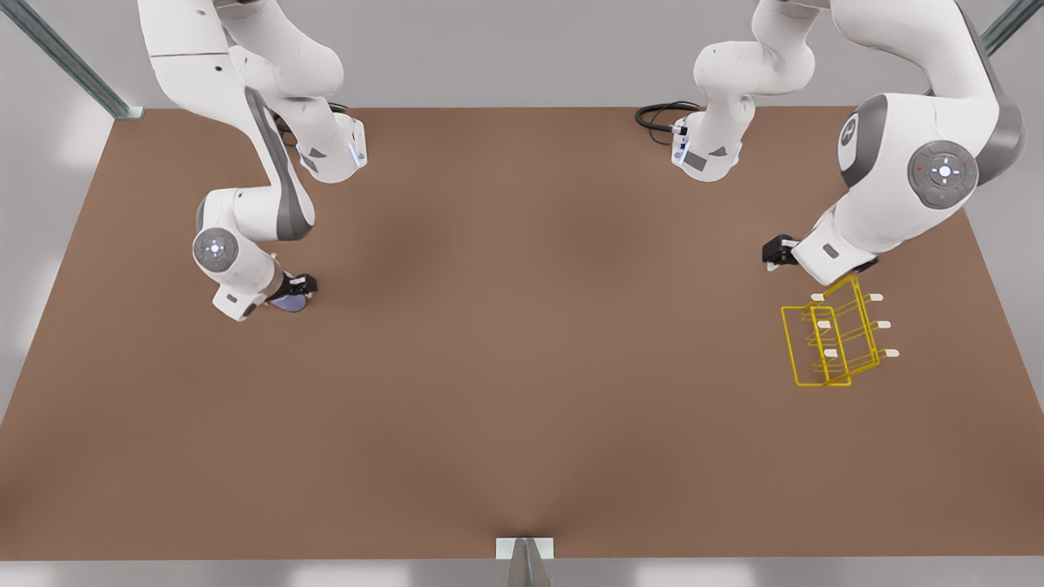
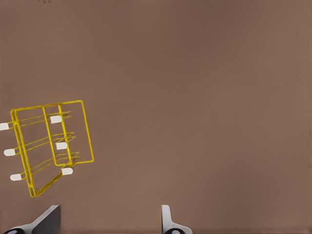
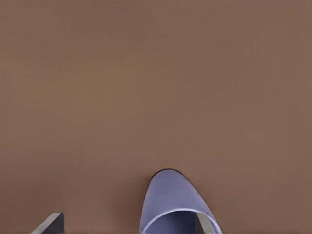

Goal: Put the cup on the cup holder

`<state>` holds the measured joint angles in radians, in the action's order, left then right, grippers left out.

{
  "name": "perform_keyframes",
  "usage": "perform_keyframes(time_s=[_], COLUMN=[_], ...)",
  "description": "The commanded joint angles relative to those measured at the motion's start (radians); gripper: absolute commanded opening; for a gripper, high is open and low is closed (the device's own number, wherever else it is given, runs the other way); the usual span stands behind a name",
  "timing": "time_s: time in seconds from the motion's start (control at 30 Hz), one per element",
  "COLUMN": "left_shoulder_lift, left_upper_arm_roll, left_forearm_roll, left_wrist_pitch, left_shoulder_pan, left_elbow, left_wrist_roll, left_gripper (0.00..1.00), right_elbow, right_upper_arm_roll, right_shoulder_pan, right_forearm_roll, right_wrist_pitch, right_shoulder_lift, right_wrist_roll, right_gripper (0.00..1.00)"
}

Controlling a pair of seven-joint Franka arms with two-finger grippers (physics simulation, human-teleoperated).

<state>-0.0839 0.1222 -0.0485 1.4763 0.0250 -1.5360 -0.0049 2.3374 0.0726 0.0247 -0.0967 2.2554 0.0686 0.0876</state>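
cup (image 3: 173, 204): rim cut by frame edge | right tool (image 1: 295, 292): fingertips hidden by wrist

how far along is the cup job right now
Early stage. Nothing is placed yet: the cup holder stands empty at the front view's right, with the left gripper open beside it, waiting. In hand: the right gripper is at the cup, jaws around it but not visibly closed. Left: grip, lift, carry across the table and set it on a peg.

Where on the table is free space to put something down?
The wide brown table middle, between the cup and the cup holder, is bare. It is crowded around the right gripper at the cup and the open left gripper beside the holder.
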Motion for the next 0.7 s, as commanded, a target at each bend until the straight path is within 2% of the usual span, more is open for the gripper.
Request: perform_keyframes(time_s=[0.0,0.2,0.67], left_shoulder_lift=[0.001,0.001,0.001], left_upper_arm_roll=[0.001,0.001,0.001], left_forearm_roll=[-0.001,-0.001,-0.001], left_wrist_pitch=[-0.002,-0.007,-0.014], left_shoulder_pan=[-0.008,-0.011,-0.011], left_elbow=[0.0,0.0,0.016], left_wrist_roll=[0.0,0.002,0.0], left_gripper=[1.0,1.0,1.0], right_elbow=[0.008,0.02,0.054], right_upper_arm_roll=[-0.008,-0.007,-0.008], right_shoulder_pan=[0.003,0.001,-0.062], right_forearm_roll=[0.002,0.005,0.046], right_wrist_pitch=[0.056,-0.065,-0.065], right_shoulder_lift=[-0.004,-0.058,-0.023], right_wrist_roll=[0.038,0.04,0.05], right_gripper=[1.0,1.0,1.0])
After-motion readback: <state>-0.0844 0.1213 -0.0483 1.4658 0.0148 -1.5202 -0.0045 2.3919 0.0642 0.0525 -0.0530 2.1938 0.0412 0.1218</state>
